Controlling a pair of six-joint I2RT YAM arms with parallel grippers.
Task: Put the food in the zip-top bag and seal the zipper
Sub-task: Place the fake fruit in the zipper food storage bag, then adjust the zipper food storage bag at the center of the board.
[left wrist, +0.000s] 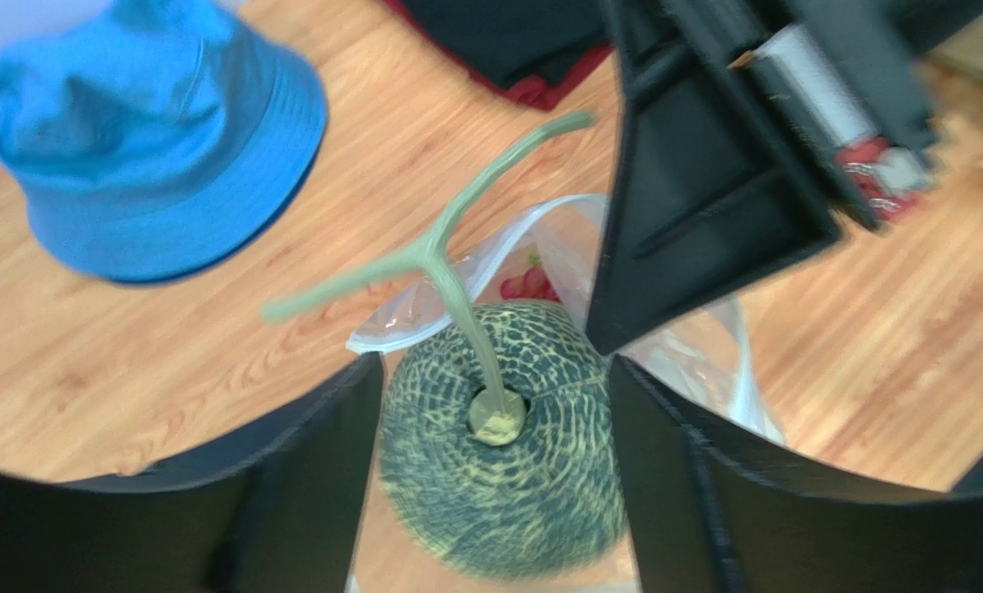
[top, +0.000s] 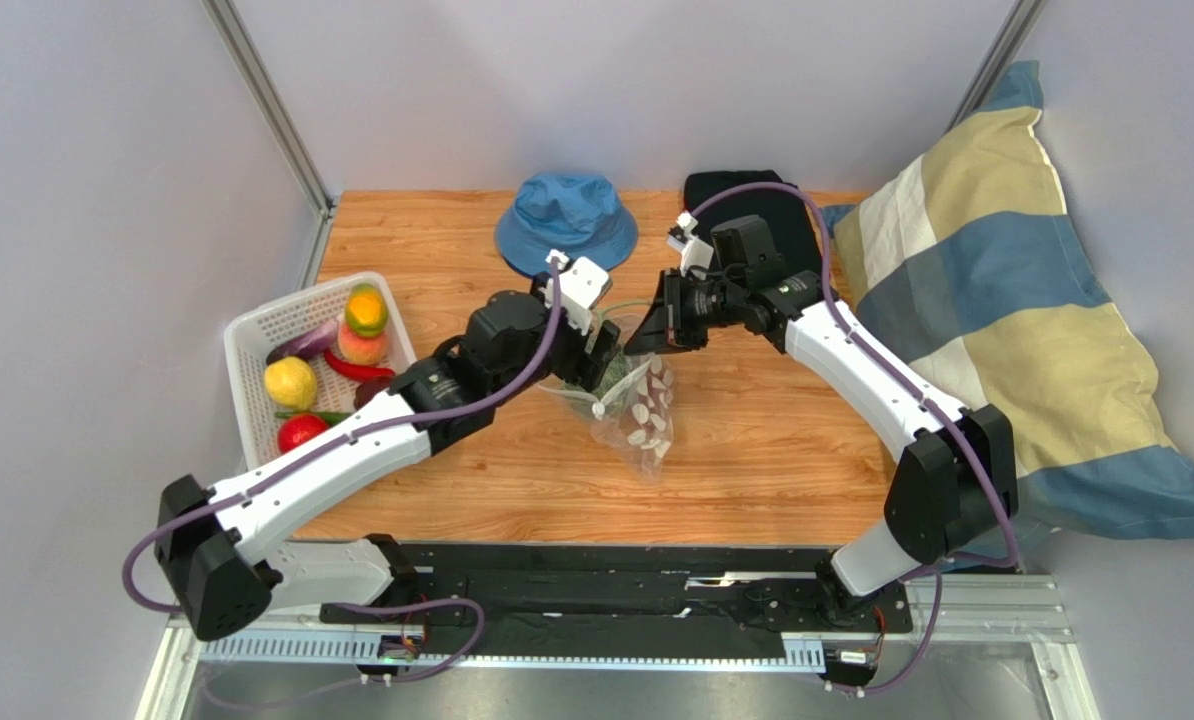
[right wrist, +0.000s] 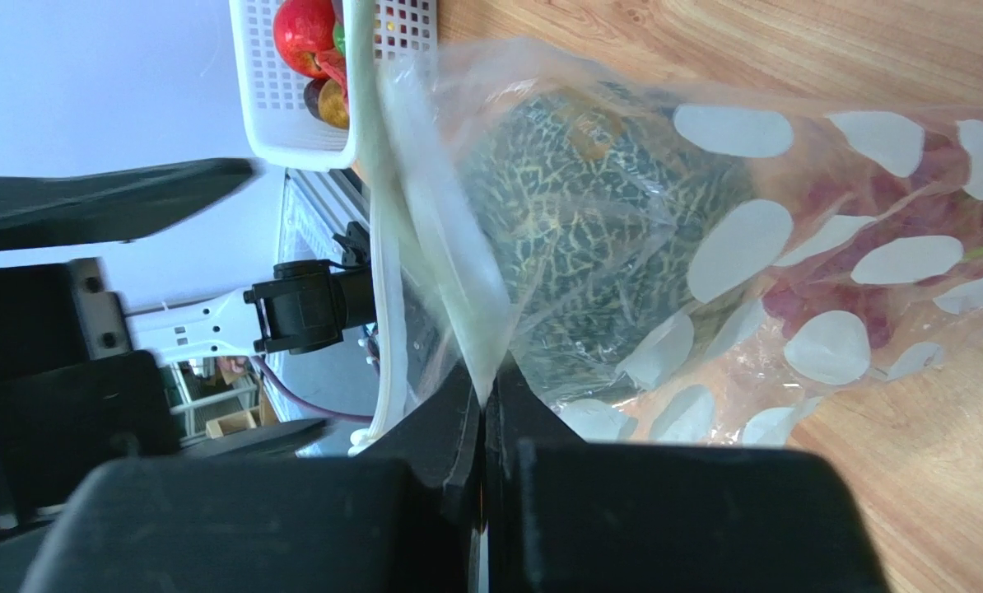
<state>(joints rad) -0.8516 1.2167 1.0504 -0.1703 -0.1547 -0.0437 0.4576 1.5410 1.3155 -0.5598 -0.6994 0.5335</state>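
Your left gripper (left wrist: 490, 371) is opening around the squash ball (left wrist: 497, 519), stem pointing up the frame. It is hanging right at the mouth of the zip-top bag (right wrist: 831, 247). Through the dotted film in the right wrist view it seems partly inside already. Your right gripper (right wrist: 484, 408) is pinching shut on the bag's rim and lifting the zipper (right wrist: 429, 222) strip, so the mouth is standing open. A reddish-purple piece (right wrist: 818, 297), probably grapes, is lying deeper in the bag.

You are risking three things from here:
- The ball is nearly filling the mouth, so it may catch the film and drag the bag out of the pinch.
- The long stem may be snagging the rim.
- If you are letting go too high, the round ball may roll back out across the table (top: 799, 465).

The right hold is taking only one lip, so the far side is sagging.

The table is smooth wood grain, centre frame in the top view. A white basket (top: 295, 300) at left is holding the remaining food, including a yellow fruit (top: 291, 383). A blue hat (top: 566, 218) and a dark cloth (top: 738, 192) are lying along the top edge. A striped pillow (top: 1009, 300) is filling the right side, with pale walls around.
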